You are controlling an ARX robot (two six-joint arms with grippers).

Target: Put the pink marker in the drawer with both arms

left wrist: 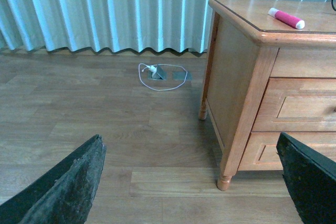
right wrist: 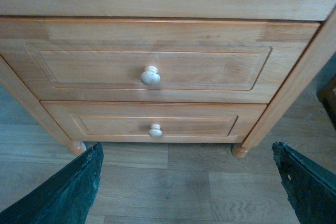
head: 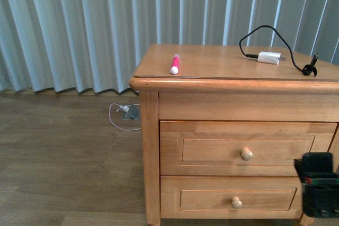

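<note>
Right claw [right wrist: 187, 146] spread, empty, facing shut drawer [right wrist: 210, 72]. Left claw [left wrist: 190, 137] spread; only its view and front show pink marker [head: 174, 63] on desk [head: 212, 62] top.

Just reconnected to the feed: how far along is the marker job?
Nothing looks done: the pink marker lies on the cabinet top and the drawer is shut. In hand: the right gripper, open, faces the drawer's knob; the left gripper, open and empty, hangs over the floor. Left: pull the drawer open, pick the marker, place it inside.
</note>
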